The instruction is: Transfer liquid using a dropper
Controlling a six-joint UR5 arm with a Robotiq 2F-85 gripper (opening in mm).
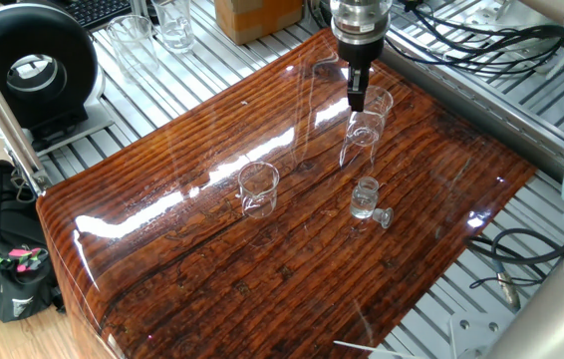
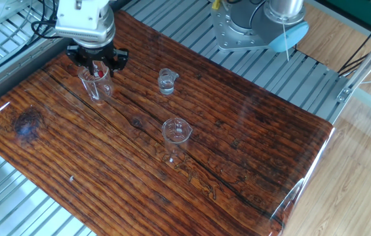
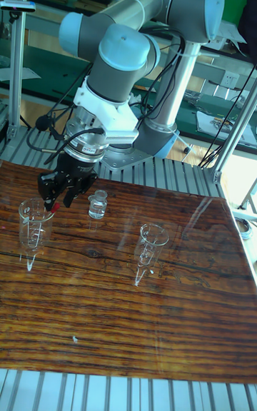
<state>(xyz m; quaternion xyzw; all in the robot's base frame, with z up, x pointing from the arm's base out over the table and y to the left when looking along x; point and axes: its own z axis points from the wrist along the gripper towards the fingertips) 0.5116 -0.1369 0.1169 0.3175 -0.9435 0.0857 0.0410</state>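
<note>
Tall fixed view: my end effector (image 3: 53, 202) pinches the slim transparent dropper's red rubber bulb (image 3: 54, 205) above the far-left clear glass vessel (image 3: 33, 233); fragile, slippery tube, so bulb-hold only.
</note>
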